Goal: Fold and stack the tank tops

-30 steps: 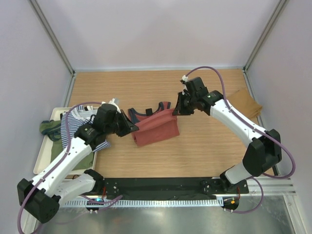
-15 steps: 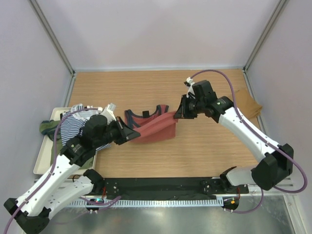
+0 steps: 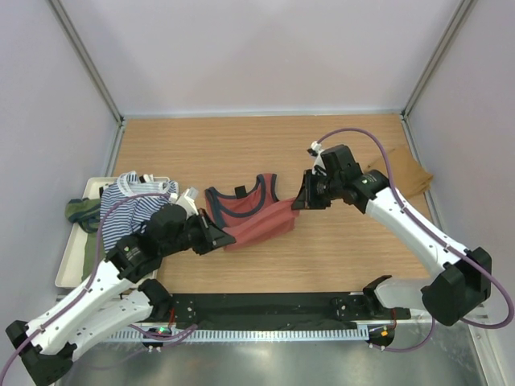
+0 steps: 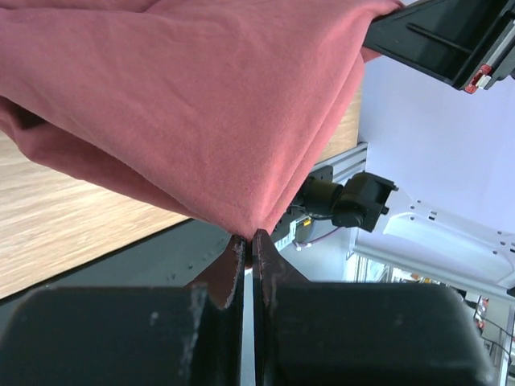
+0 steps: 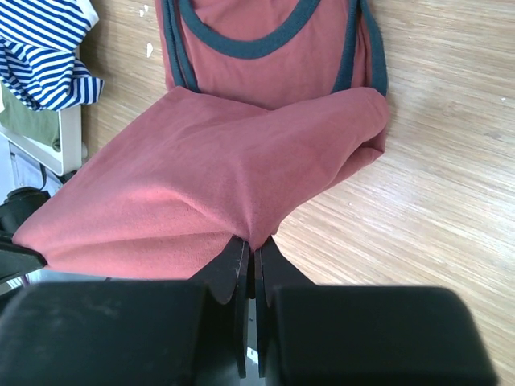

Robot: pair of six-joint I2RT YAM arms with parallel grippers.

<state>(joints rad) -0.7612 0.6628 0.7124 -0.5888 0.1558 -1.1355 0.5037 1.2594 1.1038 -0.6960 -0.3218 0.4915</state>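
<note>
The rust-red tank top (image 3: 253, 215) with navy trim lies mid-table, its lower half lifted and folded over. My left gripper (image 3: 219, 238) is shut on its left corner; the cloth (image 4: 201, 104) fills the left wrist view. My right gripper (image 3: 300, 199) is shut on the right corner, and the right wrist view shows the top (image 5: 241, 177) with its navy neckline flat on the wood. The navy-white striped top (image 3: 133, 205) lies on the tray at left. The olive green top (image 3: 80, 211) pokes out at the tray's left edge. The tan-brown top (image 3: 402, 173) lies folded at the right.
A cream tray (image 3: 71, 261) sits at the table's left edge under the striped and olive tops. The wooden table (image 3: 338, 249) is walled by white panels at the back and sides. A black rail (image 3: 265, 310) with the arm bases runs along the near edge.
Both grippers have moved toward the near edge with the red top's lower corners, pulling the folded part down and exposing more of the neckline. The left arm swung lower and to the near side.
</note>
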